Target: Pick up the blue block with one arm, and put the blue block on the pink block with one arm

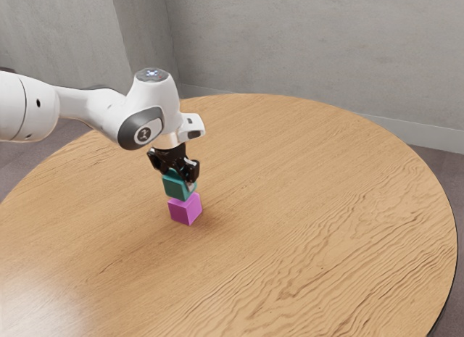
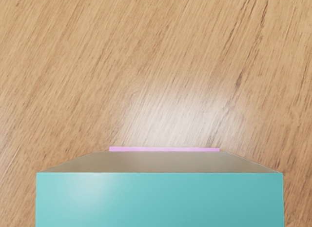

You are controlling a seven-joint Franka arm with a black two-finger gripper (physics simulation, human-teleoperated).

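A teal-blue block [image 1: 177, 185] sits directly over a pink block [image 1: 185, 209] near the middle of the round wooden table [image 1: 304, 206]; I cannot tell whether the two touch. My black gripper [image 1: 176, 179] comes straight down from above and is shut on the blue block. In the wrist view the blue block [image 2: 161, 200] looms large just under my hand. Past its far edge, a thin strip of the pink block [image 2: 164, 149] peeks out.
Bare wood grain spreads around the two blocks on all sides. The table's rim curves round at the exterior view's right and far side, with a grey wall [image 1: 326, 47] behind it.
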